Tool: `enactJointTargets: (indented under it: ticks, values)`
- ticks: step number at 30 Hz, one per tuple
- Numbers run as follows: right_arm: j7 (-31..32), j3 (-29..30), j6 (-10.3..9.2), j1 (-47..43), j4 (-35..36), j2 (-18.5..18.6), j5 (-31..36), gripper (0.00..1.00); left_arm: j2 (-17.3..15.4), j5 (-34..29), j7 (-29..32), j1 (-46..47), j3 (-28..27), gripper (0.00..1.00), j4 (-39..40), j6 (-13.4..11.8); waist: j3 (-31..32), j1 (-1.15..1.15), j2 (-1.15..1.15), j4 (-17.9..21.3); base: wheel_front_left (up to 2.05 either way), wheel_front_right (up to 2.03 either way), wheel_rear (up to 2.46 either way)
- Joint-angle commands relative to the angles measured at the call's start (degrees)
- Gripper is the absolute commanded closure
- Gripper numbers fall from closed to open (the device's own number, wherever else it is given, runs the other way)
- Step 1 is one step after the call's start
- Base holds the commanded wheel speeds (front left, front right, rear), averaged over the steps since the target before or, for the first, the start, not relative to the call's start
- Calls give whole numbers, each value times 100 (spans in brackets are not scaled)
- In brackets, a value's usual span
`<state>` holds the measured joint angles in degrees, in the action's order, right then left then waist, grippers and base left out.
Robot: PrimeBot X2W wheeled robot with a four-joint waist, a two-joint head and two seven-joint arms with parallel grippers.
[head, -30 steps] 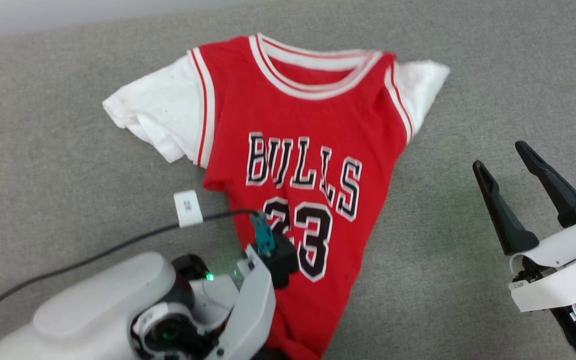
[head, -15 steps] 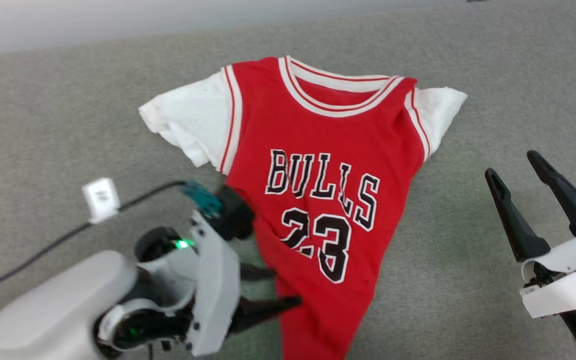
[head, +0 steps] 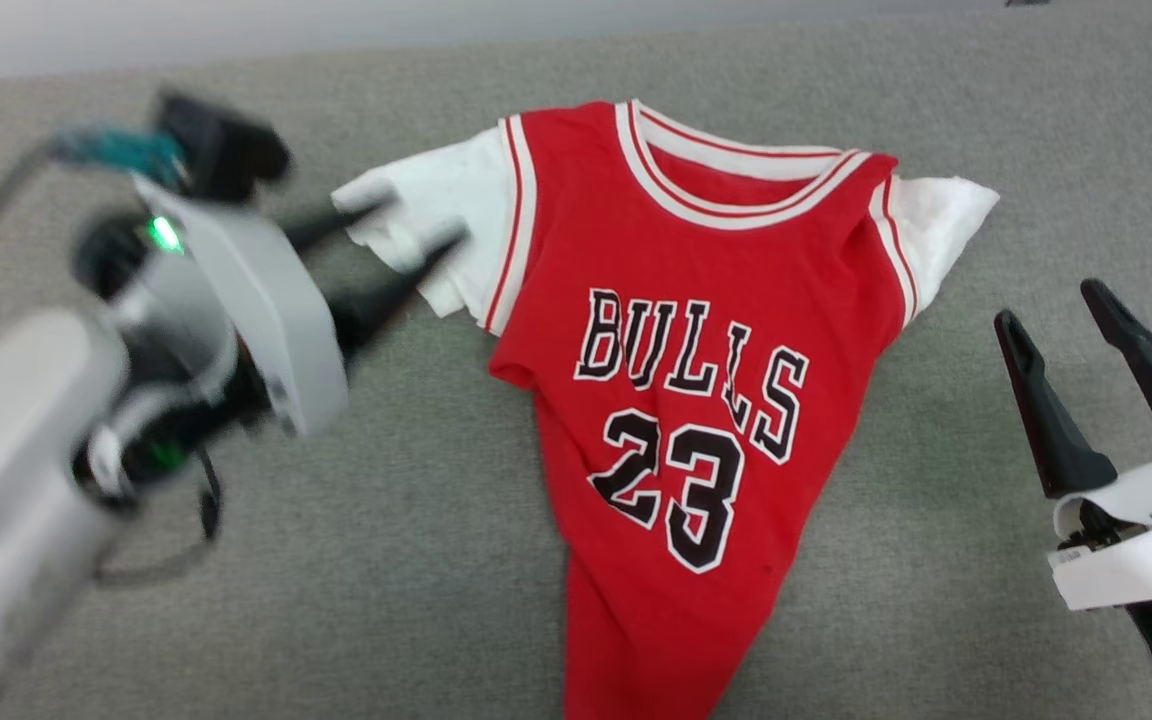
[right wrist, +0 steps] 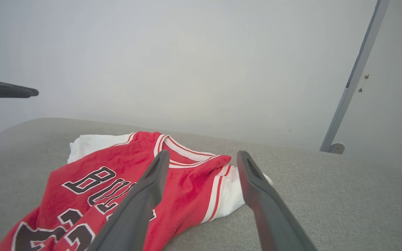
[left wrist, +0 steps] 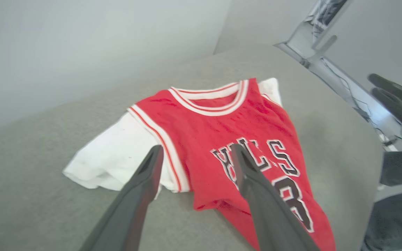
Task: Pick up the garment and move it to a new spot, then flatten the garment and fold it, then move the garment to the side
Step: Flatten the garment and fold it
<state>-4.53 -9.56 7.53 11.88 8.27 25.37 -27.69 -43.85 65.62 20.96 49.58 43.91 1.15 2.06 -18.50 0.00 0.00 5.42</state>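
**A:** Entry one, the garment. Where do we log it?

**B:** We log it face up on the grey surface. In the head view its collar is at 12 o'clock and its hem at 6. The long axis runs 12 to 6, and the lower body is drawn in to a narrow tail.

**A:** Entry two, the left gripper?

**B:** Fingers apart, holding nothing. It sits at the garment's 10 o'clock, tips over the white left sleeve and pointing toward 3. They do not touch the cloth.

**A:** Entry three, the right gripper?

**B:** Fingers apart, holding nothing. It is off the garment's 4 o'clock side, well apart from the cloth, tips toward 11.

**A:** Which arm do we list as nearer?

**B:** The left, in our judgement. The sleeve under it lies bunched, so we expect the flattening to start there, drawing outward toward 9 o'clock.
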Motion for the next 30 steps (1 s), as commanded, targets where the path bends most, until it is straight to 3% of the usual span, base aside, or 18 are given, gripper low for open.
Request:
enactJointTargets:
  ticks: [1, 8, 17, 24, 25, 26, 28, 29, 30]
  values:
    - [-62, 10, -8, 90, 9, -64, 41, 0, 63, -189, -105, 241, -49, 0, -295, 34, -271, 0, 0, 247, 0, 0, 0]
    - [-281, -64, -8, 354, -48, -320, 90, 0, 454, -936, -245, 1527, -4, 0, -2248, 176, -774, 0, 0, 806, 0, 0, 0]
    - [-434, -152, -8, 444, -173, -376, 95, 0, 686, -934, 1463, 2596, 684, 0, -4122, 510, -1212, 0, 0, 1213, 0, 0, 0]
    - [-420, -186, -8, 521, -169, -366, 103, 0, 746, -344, 2635, 2594, 958, 0, -4503, 546, -1306, 0, 0, 1225, 0, 0, 0]
    - [-413, -175, -8, 526, -177, -348, 96, 0, 773, -229, 2776, 2558, 1020, 7, -4396, 548, -1311, 0, 0, 1204, 0, 0, 0]
    - [-400, -169, -8, 539, -183, -323, 89, 0, 783, -116, 2882, 2522, 1055, 33, -4308, 551, -1314, 0, 0, 1184, 0, 0, 0]
    - [-353, -184, -8, 601, -169, -257, 94, 0, 779, 118, 3077, 2488, 1102, 73, -4142, 557, -1325, 0, 0, 1139, 0, 0, 0]
    - [-313, -207, -8, 669, -154, -221, 91, 0, 753, 190, 3128, 2489, 1117, 100, -4058, 558, -1334, 0, 0, 1123, 0, 0, 0]
    - [-263, -239, -8, 739, -139, -173, 60, 0, 711, 217, 3108, 2509, 1127, 100, -3979, 558, -1345, 0, 0, 1107, 0, 0, 0]
